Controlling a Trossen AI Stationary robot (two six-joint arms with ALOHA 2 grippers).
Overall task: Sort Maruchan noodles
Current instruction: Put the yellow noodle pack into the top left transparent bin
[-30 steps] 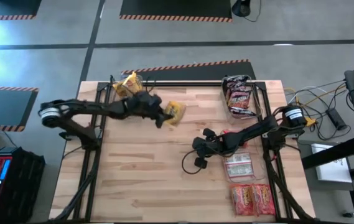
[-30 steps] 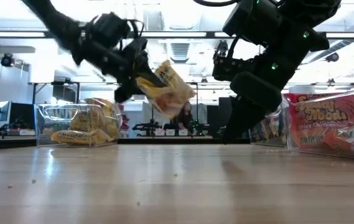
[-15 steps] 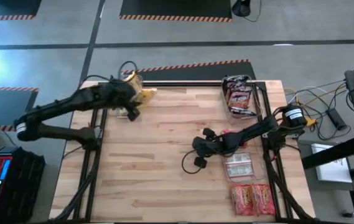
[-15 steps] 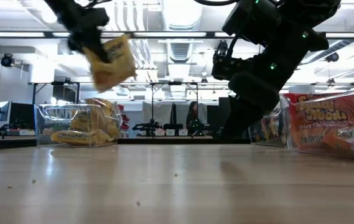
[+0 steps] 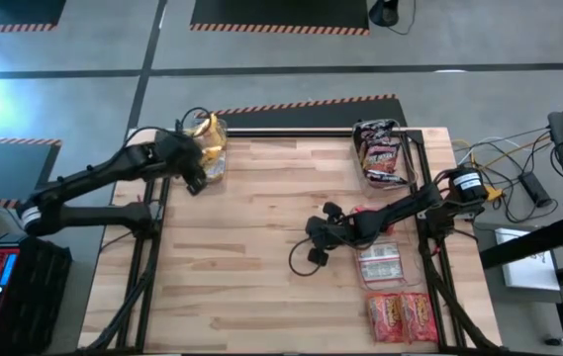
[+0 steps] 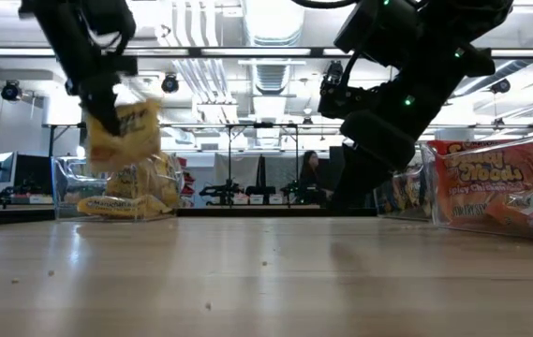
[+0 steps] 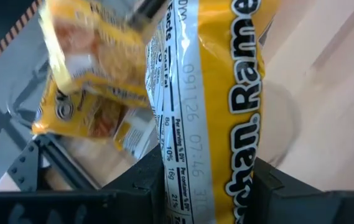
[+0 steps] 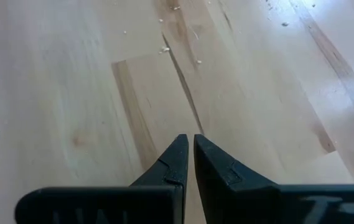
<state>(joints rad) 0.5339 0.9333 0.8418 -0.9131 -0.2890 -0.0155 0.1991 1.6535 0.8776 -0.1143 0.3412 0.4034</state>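
In my left gripper point(image 5: 199, 174) is a yellow Maruchan noodle packet point(image 5: 214, 162), held at the table's far left corner. The packet point(image 6: 125, 136) hangs just above a clear bin point(image 6: 67, 187) in which more yellow packets point(image 7: 96, 81) lie. My right gripper point(image 5: 315, 243) is shut on nothing, low over the bare wood right of the table's middle; its fingertips point(image 8: 189, 155) point slantwise down at the boards. My left gripper pinches the yellow packet between its two fingers point(image 7: 144, 182), the packet's printed back seam point(image 7: 186, 177) running out between them. The fingers slant down from above onto its upper end point(image 6: 109, 108). The packet hangs below them, clear of the table, over the bin.
A second clear bin with red packets point(image 5: 380, 153) stands at the far right. More packets lie by the right edge: a pale one point(image 5: 380, 265) in a clear bin and loose red-orange ones point(image 5: 400, 316). Bare wood point(image 5: 232, 267) spans the middle and the near left.
My left gripper has carried the yellow packet from the far middle of the table toward the far left corner, rising and tipping its fingers downward. The packet, first held out sideways, now hangs over the bin of yellow packets.
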